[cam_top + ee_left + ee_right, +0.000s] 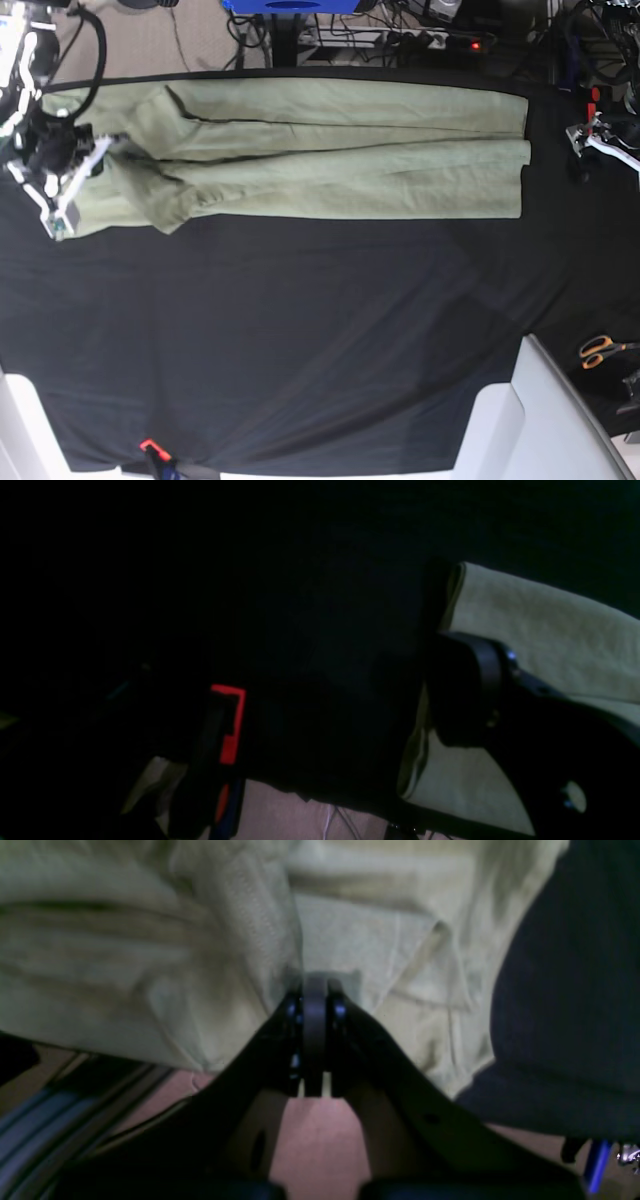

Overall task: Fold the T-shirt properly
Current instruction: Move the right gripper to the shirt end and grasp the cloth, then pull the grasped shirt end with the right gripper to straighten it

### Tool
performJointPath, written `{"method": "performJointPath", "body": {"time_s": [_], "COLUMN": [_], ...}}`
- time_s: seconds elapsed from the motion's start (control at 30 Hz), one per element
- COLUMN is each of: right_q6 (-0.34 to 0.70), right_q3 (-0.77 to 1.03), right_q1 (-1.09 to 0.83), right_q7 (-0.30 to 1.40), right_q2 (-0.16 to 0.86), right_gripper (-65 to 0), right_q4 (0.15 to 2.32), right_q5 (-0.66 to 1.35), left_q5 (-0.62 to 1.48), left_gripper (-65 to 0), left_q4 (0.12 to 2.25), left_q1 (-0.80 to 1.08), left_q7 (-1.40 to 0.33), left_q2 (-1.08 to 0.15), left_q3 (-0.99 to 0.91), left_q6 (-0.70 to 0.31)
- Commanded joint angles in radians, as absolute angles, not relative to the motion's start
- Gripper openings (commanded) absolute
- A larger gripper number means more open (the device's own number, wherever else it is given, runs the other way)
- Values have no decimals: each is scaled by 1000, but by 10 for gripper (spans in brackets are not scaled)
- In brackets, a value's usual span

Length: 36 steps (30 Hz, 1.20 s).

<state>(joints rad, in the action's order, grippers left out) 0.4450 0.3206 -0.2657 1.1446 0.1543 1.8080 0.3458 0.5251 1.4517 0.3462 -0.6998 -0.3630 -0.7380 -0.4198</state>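
- T-shirt [330, 150] lies as a long green strip, folded lengthwise, across the far part of the surface [300, 330], which has a black cloth over it.
- Right gripper [314, 990] has its jaws pressed together, pinching the cloth at one end of the shirt.
- Left gripper [600, 135] sits just past the other end of the shirt, touching nothing, with its jaws wide apart.
- Scissors [600, 350] with orange handles lie well away from the shirt.
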Motion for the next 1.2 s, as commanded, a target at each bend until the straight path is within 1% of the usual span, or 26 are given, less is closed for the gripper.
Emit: {"method": "performJointPath", "body": {"time_s": [0.0, 0.1, 0.27, 0.5, 0.63, 0.8, 1.0, 1.03, 1.07, 1.1, 1.17], "right_q6": [449, 449, 449, 447, 447, 446, 446, 446, 446, 446, 446], "right_q3": [325, 325, 325, 323, 321, 317, 323, 323, 323, 321, 325], "right_q1": [-271, -318, -389, -395, -355, -251, -189, -188, -188, -188, -188], "right_q7": [1136, 1136, 1129, 1113, 1122, 1113, 1066, 1058, 1053, 1052, 1050], "right_q2": [165, 165, 165, 170, 179, 182, 183, 180, 179, 179, 177], "right_gripper": [-648, -648, -648, -648, -648, -647, -638, -612, -569, -506, -345], "right_q4": [1847, 1893, 1900, 1896, 1879, 1739, 1632, 1629, 1632, 1633, 1636], "right_q5": [355, 355, 355, 351, 348, 348, 317, 297, 277, 269, 265], "left_q5": [533, 533, 533, 533, 533, 533, 533, 532, 532, 532, 532], "left_gripper": [-3, -3, -3, -3, -3, -3, -3, -3, -3, -3, -3], "left_q4": [1468, 1468, 1468, 1468, 1468, 1468, 1468, 1468, 1468, 1468, 1468], "left_q1": [343, 343, 343, 343, 343, 343, 344, 346, 349, 351, 352], "left_q7": [-680, -680, -680, -680, -680, -680, -682, -682, -682, -682, -680], "left_q2": [-384, -386, -389, -387, -386, -386, -386, -387, -392, -394, -394], "left_q3": [-745, -745, -745, -745, -745, -743, -739, -723, -705, -684, -657], "left_q6": [-421, -421, -421, -421, -421, -421, -421, -421, -421, -421, -421]}}
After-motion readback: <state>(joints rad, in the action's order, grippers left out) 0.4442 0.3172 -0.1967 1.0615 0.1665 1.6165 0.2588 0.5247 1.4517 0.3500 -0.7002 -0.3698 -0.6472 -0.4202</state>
